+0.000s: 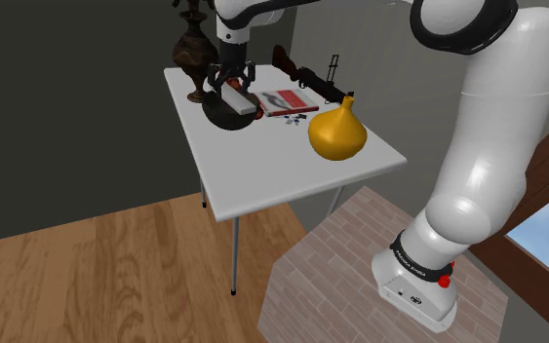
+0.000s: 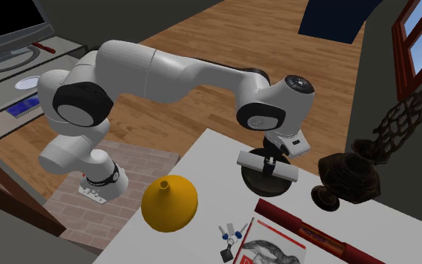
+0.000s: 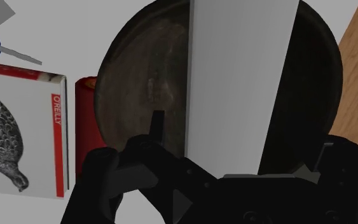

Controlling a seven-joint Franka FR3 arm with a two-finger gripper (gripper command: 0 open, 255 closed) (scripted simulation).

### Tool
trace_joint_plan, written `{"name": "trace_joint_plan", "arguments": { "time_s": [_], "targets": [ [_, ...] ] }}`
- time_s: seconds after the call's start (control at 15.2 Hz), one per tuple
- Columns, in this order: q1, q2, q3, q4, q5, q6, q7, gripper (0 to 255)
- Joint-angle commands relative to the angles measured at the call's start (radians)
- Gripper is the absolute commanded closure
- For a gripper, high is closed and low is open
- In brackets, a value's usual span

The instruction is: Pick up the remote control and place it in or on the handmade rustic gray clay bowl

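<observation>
— Where's the flat pale-grey remote control (image 2: 267,166)?
— Lying across the rim of the dark round bowl (image 3: 133,89), near the white tabletop's (image 1: 262,166) corner by the ornate dark vase (image 1: 194,54) (a red-spined book (image 3: 18,121) lies just beside the bowl).
— And the black gripper (image 1: 231,84)?
— Directly above, fingers apart, either side of the remote without touching it.

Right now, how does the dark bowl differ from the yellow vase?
Colour: the bowl is dark brown, while the vase is yellow. Shape: the bowl is low and wide open; the vase is round-bodied with a narrow neck. Load: a pale remote lies across the bowl, while the vase carries nothing. Both stand upright on the white table.
</observation>
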Motion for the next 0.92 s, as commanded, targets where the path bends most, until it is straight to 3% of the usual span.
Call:
{"name": "trace_joint_plan", "arguments": {
  "time_s": [0.0, 0.33, 0.86],
  "targets": [
    [0.000, 0.000, 0.000, 0.000, 0.000, 0.000, 0.000, 0],
    [0.003, -0.014, 0.003, 0.107, 0.006, -0.120, -0.005, 0],
    [0.003, -0.014, 0.003, 0.107, 0.006, -0.120, -0.005, 0]
  ]
}}
